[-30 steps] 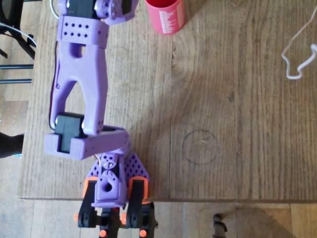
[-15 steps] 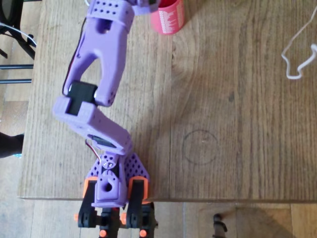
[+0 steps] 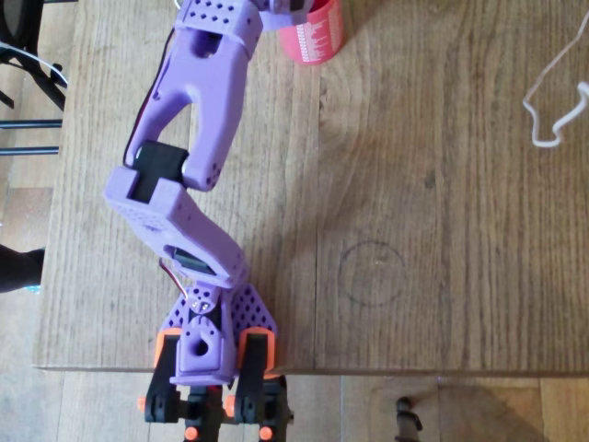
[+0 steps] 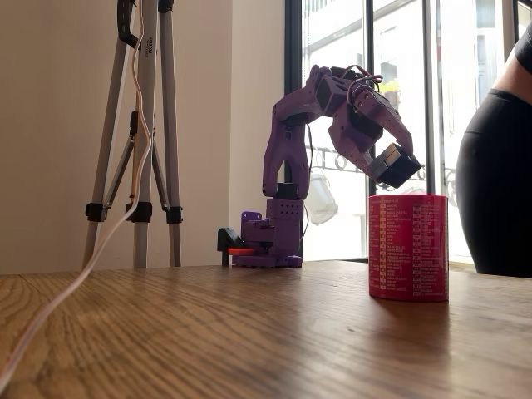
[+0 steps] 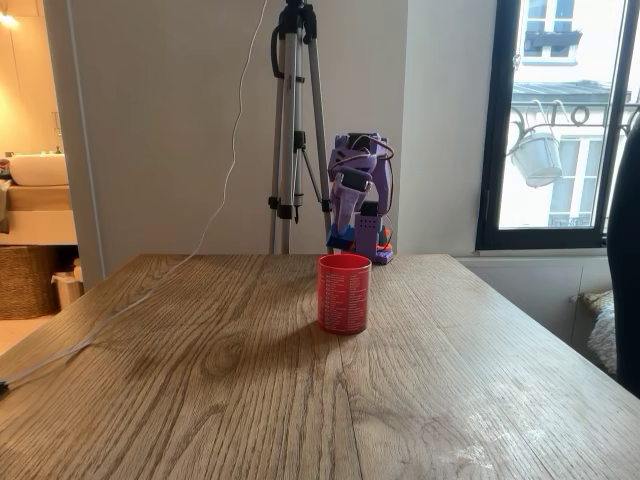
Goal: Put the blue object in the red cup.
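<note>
Purple arm reaching over the red cup.
In a fixed view, the gripper hangs just above the cup's rim on the wooden counter; whether the jaws are apart cannot be told, and the blue object is hidden.

desk: pale wood with plain grain, a faint pencilled circle drawn near its front edge in the overhead view
white cable: looped on the desk at the right of the overhead view
tripod: stands behind the desk against the wall
window: dark frame, with a hanging pot outside
</note>
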